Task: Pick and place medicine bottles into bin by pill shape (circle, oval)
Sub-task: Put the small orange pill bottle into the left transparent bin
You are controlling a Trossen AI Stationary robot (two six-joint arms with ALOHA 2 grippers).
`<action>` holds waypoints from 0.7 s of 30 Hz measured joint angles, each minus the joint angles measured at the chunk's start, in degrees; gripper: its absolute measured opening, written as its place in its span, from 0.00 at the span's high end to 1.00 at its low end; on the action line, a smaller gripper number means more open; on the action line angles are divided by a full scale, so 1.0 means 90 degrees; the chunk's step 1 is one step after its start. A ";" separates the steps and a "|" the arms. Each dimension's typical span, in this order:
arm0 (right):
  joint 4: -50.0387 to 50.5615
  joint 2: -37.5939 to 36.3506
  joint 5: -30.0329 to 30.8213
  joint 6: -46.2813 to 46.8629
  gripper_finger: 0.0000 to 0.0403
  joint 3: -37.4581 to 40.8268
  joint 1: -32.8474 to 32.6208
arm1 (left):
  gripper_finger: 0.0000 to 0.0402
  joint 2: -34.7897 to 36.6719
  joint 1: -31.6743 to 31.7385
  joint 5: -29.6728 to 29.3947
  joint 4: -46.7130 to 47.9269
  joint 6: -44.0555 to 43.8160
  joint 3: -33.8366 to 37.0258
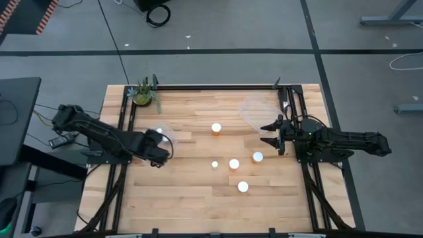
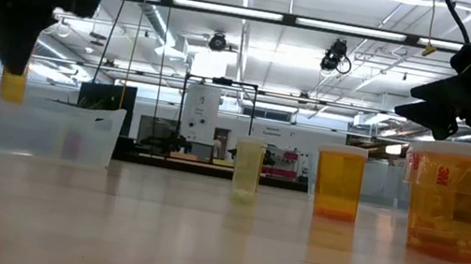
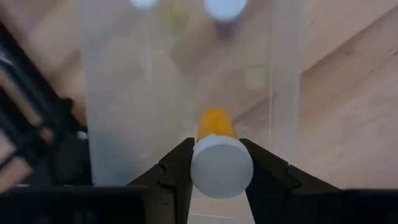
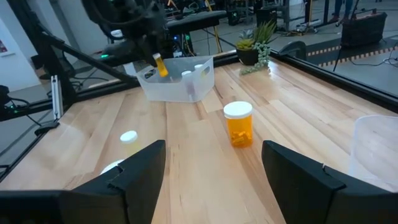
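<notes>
A capped bottle (image 3: pixel 217 155) is pinched between the left gripper's (image 3: pixel 219 177) fingers, hanging over the clear bin (image 1: pixel 165 137) near the table's (image 1: pixel 198 198) left edge. The right gripper (image 1: pixel 272 132) waits with fingers spread near the right edge, beside a second clear bin (image 1: pixel 254 112). Five bottles stand mid-table, one (image 1: pixel 216 128) nearest the far edge.
</notes>
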State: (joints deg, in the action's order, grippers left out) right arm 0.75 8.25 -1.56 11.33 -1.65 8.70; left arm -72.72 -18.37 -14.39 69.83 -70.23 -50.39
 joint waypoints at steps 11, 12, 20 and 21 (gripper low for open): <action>-0.0002 0.0002 0.0000 0.0000 0.32 -0.0001 0.0001 | 0.66 0.0861 0.0165 0.0632 -0.0520 -0.0561 0.1319; 0.0000 0.0002 0.0000 0.0000 0.32 -0.0001 -0.0001 | 0.66 0.0875 0.0167 0.0622 -0.0552 -0.0596 0.1319; -0.0002 0.0002 0.0000 0.0000 0.32 -0.0001 0.0001 | 0.61 0.0883 0.0178 0.0612 -0.0615 -0.0671 0.1316; 0.0000 0.0002 0.0000 0.0000 0.32 -0.0001 -0.0001 | 0.60 0.0883 0.0178 0.0610 -0.0611 -0.0673 0.1314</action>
State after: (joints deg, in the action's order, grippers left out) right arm 0.75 8.27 -1.56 11.33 -1.65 8.70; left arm -64.77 -16.78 -8.90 64.33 -76.29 -38.56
